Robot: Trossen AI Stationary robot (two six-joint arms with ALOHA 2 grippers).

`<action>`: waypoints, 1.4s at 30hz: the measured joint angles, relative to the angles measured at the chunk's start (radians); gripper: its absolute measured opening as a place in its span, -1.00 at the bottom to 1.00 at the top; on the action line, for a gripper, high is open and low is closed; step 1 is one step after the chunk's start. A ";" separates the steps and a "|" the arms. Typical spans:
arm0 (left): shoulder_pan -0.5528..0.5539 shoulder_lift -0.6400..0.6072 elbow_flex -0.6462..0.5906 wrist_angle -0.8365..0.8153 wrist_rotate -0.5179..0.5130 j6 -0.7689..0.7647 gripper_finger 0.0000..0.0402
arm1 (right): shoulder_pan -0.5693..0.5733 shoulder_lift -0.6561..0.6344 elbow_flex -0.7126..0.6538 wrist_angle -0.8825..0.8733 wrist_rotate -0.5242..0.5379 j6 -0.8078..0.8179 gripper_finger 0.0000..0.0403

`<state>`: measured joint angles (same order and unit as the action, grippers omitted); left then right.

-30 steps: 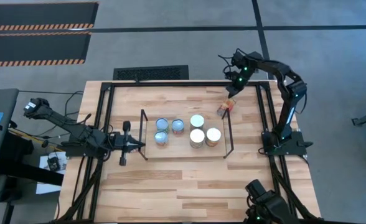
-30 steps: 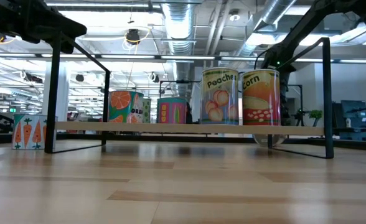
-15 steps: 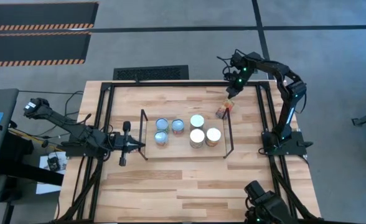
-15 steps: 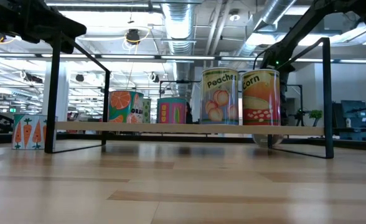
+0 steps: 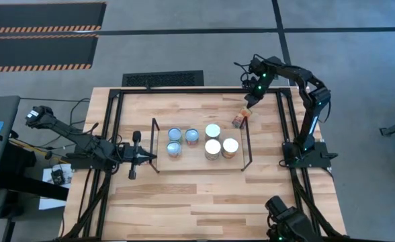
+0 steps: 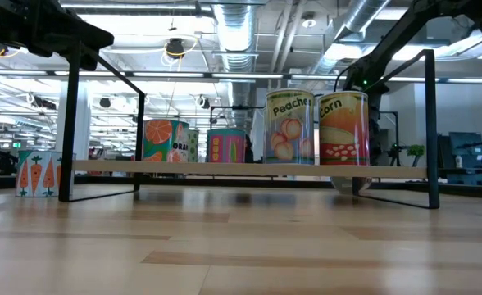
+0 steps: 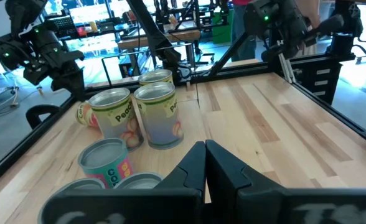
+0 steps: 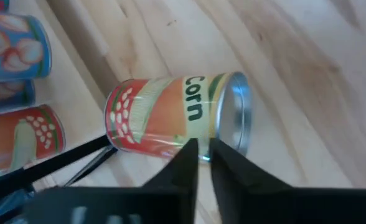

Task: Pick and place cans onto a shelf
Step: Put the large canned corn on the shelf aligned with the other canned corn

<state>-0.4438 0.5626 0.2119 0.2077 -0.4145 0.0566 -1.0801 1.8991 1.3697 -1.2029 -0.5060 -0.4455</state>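
High view: light wood table [image 5: 184,202] edged by a black metal frame [image 5: 110,121], on grey floor with striped mats. The shelf [image 5: 199,144] sits mid-table holding six upright cans [image 5: 213,131]. A seventh, fallen can [image 5: 240,119] lies on its side just outside the shelf's right end. The right gripper [image 5: 250,101] has its fingertips at that can's end, touching it. The left gripper [image 5: 150,157] waits at the shelf's left end, jaws clenched on nothing.

Low view: open workshop with ceiling ducts and strip lights behind the shelf board [image 6: 249,170]. Cans on it read "Peaches" [image 6: 289,127] and "Corn" [image 6: 343,128]; an orange-fruit can [image 6: 165,140] and a pink-and-green one [image 6: 226,145] stand farther back. A carrot-printed can [image 6: 38,173] stands on the table left of the shelf.

Left wrist view: fingers [image 7: 189,177] pressed together, pointing at the shelf's cans; the nearest tall one [image 7: 116,118] shows peaches.

Right wrist view: the fallen can [image 8: 177,117], labelled "Corn", lies just beside the shelf's wire upright [image 8: 58,158]. The fingertips [image 8: 186,155] stand a narrow slit apart against its end, grasping nothing.
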 joint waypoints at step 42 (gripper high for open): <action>0.000 0.000 0.000 0.000 0.000 0.004 -1.00 | 0.008 0.035 -0.006 0.035 -0.072 -0.162 -0.85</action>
<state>-0.4442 0.5629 0.2119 0.2077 -0.4141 0.0608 -1.0721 1.9345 1.3636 -1.1675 -0.5782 -0.6079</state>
